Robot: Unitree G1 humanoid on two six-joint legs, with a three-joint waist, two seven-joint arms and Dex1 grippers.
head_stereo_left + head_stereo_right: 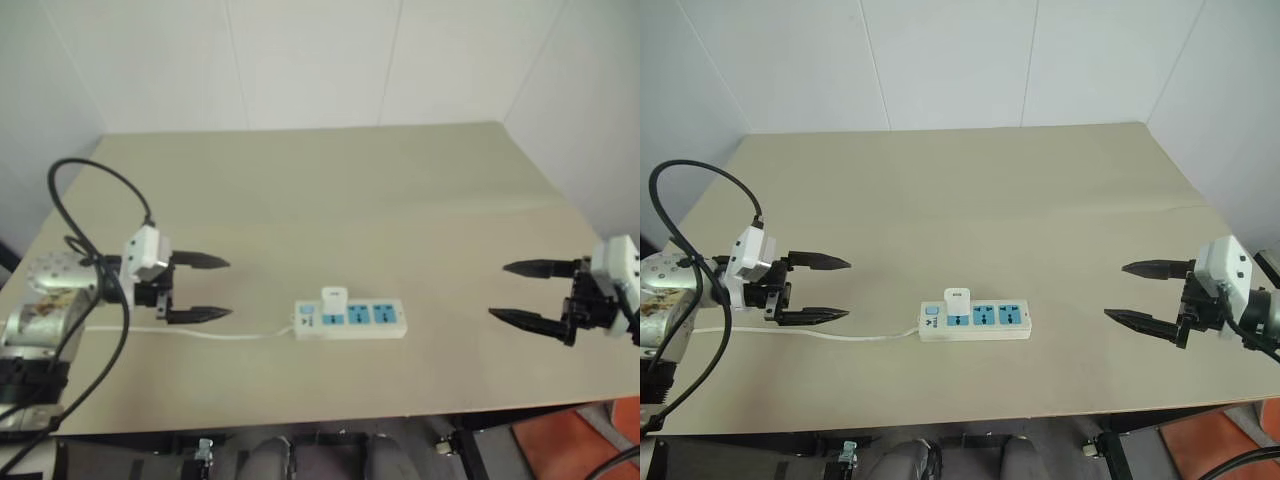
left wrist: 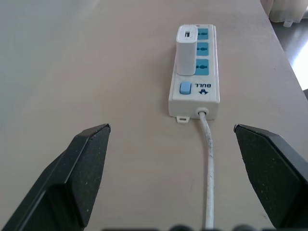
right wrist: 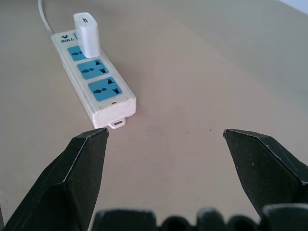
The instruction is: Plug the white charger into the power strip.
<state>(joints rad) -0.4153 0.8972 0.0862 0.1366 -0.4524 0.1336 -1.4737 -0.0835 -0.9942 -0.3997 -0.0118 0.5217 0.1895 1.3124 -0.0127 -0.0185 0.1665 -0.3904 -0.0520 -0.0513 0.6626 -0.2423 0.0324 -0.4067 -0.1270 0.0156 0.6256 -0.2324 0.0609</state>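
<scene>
charger seated, both arms standing off

here we are: the white charger [image 1: 957,299] stands upright in the power strip [image 1: 975,320], in the socket nearest the switch and cord end, and it looks pushed home, so by my read the plugging is done. the strip lies flat in the middle of the worktop [image 1: 970,190], nearer the front edge than the back, its thin cord [image 1: 855,336] trailing off toward the left edge.

the left gripper [image 1: 820,289] hangs near the left edge, jaws spread wide and holding nothing, pointed along the cord at the strip. the right gripper [image 1: 1137,294] sits by the right edge, jaws just as wide and empty, aimed back at the strip's far end. both are well apart from the strip, which suits a finished job.

the count: one charger, one strip, three blue sockets with two free, one cord, two grippers.
</scene>
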